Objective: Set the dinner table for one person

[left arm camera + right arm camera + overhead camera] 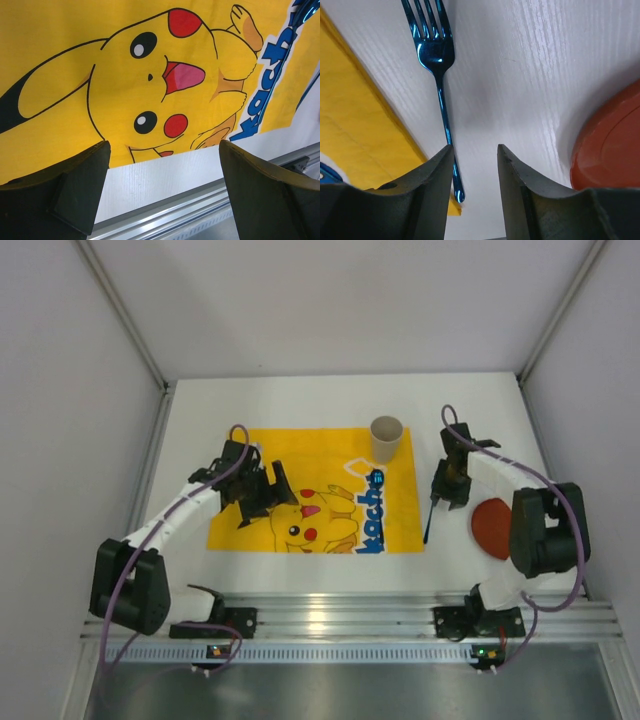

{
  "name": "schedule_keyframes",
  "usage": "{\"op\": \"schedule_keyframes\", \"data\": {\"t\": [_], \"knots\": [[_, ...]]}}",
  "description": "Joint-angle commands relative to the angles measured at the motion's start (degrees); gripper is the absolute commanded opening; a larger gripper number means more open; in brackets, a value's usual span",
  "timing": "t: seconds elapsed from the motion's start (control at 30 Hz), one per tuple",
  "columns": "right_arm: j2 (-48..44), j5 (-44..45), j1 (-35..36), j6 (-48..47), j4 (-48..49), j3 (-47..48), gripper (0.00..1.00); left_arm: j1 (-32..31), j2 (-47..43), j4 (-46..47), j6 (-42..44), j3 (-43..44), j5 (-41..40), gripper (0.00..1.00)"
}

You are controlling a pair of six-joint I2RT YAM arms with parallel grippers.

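While our left claw (164, 147) is gaping wide over the yellow cloth (50, 30), our right claw (475, 148) is hovering narrowly parted, empty. A fork (436, 50) is lying beneath it.

My left arm (165, 522) and right arm (497, 472) have white shells between bulky black joints, each trailing a thin purple cable (231, 430). Left claw (262, 492) and right claw (447, 483) are matte black with broad, blunt fingers. Small status lights (485, 651) glow at six o'clock.

The yellow cloth (300, 450), centre frame, carries blue lettering (372, 515) at its right side, rotated sideways, legible as "kachu".
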Motion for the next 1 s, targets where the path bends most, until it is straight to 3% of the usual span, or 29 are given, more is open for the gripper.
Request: {"op": "schedule_keyframes", "data": {"t": [0.0, 0.43, 0.77, 0.97], "knots": [[3.0, -0.7, -0.6, -0.6, 3.4, 1.4, 0.40, -0.2, 0.8, 2.2, 1.2, 1.0, 1.4, 0.95], [10.6, -3.4, -0.6, 0.0, 5.3, 5.7, 0.38, -0.2, -0.5, 0.3, 2.1, 0.5, 0.1, 0.95], [3.2, -5.0, -0.6, 0.8, 2.7, 6.5, 0.36, -0.2, -0.5, -1.4, 3.4, 1.7, -1.2, 0.95], [6.1, -5.9, -0.6, 0.7, 4.1, 7.4, 0.35, -0.2, 1.0, -1.2, 3.4, 2.5, -0.7, 0.95]]}}
